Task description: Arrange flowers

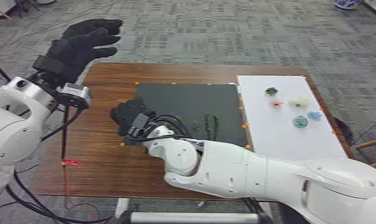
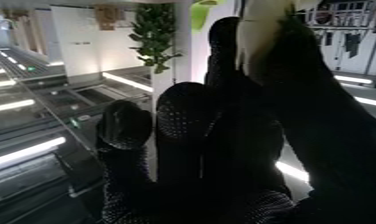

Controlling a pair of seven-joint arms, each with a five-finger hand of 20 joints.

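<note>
Spanning the near right part of the tabletop (image 1: 104, 175) in the head view, the white right arm (image 1: 220, 170) comes in from the bottom edge and slants toward the left. To the robot's left, the left arm (image 1: 16, 135) stands raised beside the tabletop, and its left hand (image 1: 78, 47) appears against the grey carpet (image 1: 211, 30), past the far left corner. Its fingers are held out loosely, slightly spread, with nothing between them. A small red tag (image 1: 71, 162) shows against the left part of the tabletop.

Farther in, the right hand (image 1: 129, 114) is at the left side of a dark mat (image 1: 189, 100). Seen in the right wrist view, the right hand (image 2: 202, 150) has a pale, blurred shape (image 2: 257, 37) by it; whether it is pinched in the fingers, I cannot tell, nor what it is.

Just beyond the right forearm, slim dark green stems (image 1: 213, 127) lie side by side on the near part of the mat. A white sheet (image 1: 278, 135) lies right beside the mat, with flower heads on it, set apart from the stems. Nearest are a teal flower (image 1: 301, 121) and a light blue flower (image 1: 315, 115), close together; then come a pink flower (image 1: 277, 103) and a cream flower (image 1: 299, 101); farthest is a dark green piece (image 1: 271, 91).
</note>
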